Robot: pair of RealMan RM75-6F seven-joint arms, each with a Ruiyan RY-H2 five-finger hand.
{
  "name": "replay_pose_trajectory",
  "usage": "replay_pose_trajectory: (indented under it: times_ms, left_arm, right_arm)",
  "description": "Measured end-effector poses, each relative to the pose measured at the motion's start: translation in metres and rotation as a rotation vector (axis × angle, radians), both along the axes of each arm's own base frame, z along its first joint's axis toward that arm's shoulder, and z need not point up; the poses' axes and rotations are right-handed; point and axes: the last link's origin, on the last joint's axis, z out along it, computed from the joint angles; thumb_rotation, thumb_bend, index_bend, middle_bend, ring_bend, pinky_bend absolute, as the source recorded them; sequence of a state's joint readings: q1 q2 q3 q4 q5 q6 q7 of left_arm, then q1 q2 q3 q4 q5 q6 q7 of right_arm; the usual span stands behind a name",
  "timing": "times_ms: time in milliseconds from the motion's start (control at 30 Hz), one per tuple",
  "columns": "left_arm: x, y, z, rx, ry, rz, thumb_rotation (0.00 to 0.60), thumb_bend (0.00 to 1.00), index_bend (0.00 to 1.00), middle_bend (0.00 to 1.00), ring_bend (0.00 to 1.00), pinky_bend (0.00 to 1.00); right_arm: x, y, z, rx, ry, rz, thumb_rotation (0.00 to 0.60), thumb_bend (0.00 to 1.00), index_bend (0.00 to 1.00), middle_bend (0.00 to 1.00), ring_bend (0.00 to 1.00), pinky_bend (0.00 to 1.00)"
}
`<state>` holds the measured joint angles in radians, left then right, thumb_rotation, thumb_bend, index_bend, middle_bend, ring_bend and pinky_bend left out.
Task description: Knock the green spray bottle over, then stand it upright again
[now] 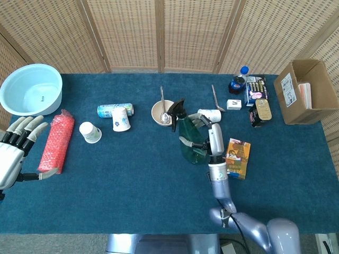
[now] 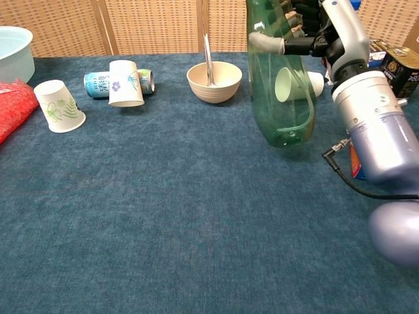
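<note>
Blue-carpeted table (image 1: pixel 132 174) — woven wicker screen (image 1: pixel 159 32) behind.

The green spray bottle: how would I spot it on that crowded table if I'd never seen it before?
Start at the blue tablecloth and find the cream bowl with a spoon near the back centre. Just to its right stands the green spray bottle, gripped by the robot's right hand. It is the only see-through green thing there, taller than its neighbours, with a black trigger top.

Blue basin (image 1: pixel 30 89) at far left, red roll (image 1: pixel 55 141) beside; two cups (image 1: pixel 90 132) (image 1: pixel 121 119), can (image 1: pixel 113 109), bowl (image 1: pixel 162 112) mid-table; cardboard box (image 1: pixel 305 91) far right.
</note>
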<state>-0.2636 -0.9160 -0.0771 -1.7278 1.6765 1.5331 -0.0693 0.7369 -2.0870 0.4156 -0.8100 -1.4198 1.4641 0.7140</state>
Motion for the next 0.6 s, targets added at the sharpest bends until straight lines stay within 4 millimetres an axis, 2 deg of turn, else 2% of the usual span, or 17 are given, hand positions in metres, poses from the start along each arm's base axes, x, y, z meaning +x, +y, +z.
replay_pose_trajectory:
  times_ms: [300, 600]
  left_arm:
    - [0.002, -0.001, 0.001, -0.007, 0.008, -0.003, 0.313, 0.17, 0.04, 0.00, 0.00, 0.09]
    - [0.005, 0.001, -0.004, -0.023, 0.015, -0.012, 0.318, 0.17, 0.04, 0.00, 0.00, 0.09]
  right_arm:
    - [-0.004, -0.007, -0.008, 0.004, 0.043, -0.013, 0.600, 0.21, 0.67, 0.52, 0.49, 0.57]
    - [-0.012, -0.003, -0.012, 0.023, 0.072, -0.024, 0.600, 0.21, 0.67, 0.51, 0.49, 0.56]
